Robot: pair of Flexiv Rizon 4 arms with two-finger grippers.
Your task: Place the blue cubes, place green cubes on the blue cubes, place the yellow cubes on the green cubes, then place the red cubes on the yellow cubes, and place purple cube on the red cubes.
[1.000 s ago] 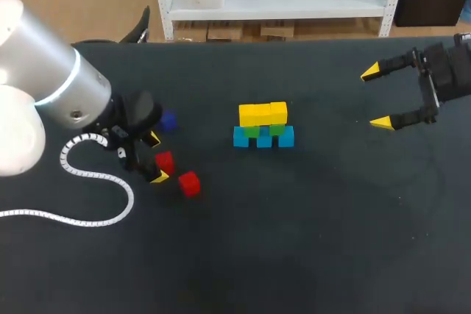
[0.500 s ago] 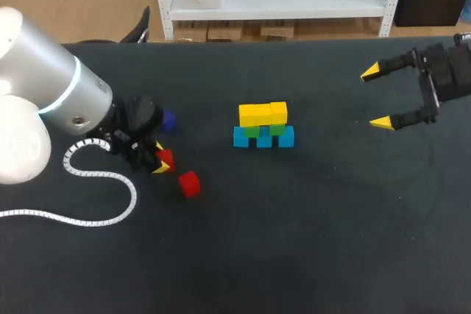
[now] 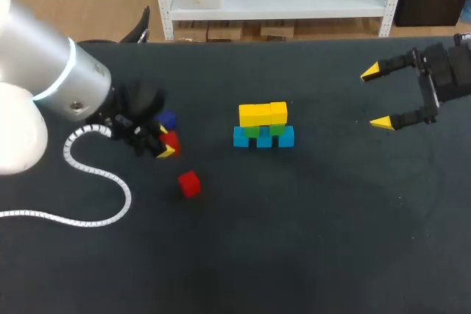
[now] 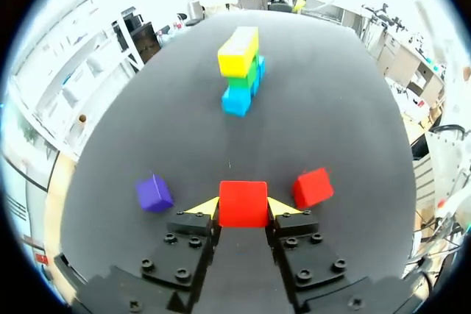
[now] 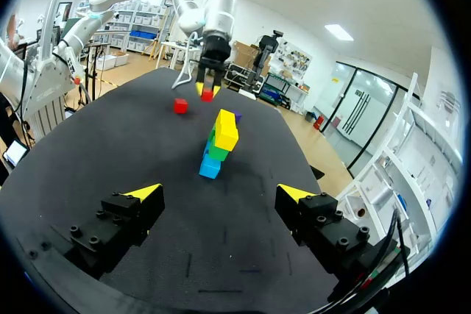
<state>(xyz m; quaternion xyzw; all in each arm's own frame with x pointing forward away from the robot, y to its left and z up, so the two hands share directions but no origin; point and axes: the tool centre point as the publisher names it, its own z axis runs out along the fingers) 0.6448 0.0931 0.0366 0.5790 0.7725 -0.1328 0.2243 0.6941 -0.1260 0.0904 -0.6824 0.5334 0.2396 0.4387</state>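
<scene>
At the table's middle stands a stack: blue cubes (image 3: 263,138) at the bottom, green cubes (image 3: 263,130) on them, yellow cubes (image 3: 263,114) on top. My left gripper (image 3: 163,142) is shut on a red cube (image 3: 171,140), which sits squarely between its yellow tips (image 4: 243,203). Beside it are a purple cube (image 3: 167,119) and a second red cube (image 3: 189,183), both on the table. In the left wrist view the stack (image 4: 239,71) lies straight ahead of the held cube. My right gripper (image 3: 377,97) hangs open and empty at the far right, facing the stack (image 5: 218,148).
A white coiled cable (image 3: 96,182) from my left arm lies on the black table (image 3: 309,226) at the left. The loose red cube (image 4: 313,187) and purple cube (image 4: 154,193) flank the left gripper on either side.
My left gripper shut on the nearer red cube, then carried it up and slightly right, closer to the purple cube. The right arm has stayed still.
</scene>
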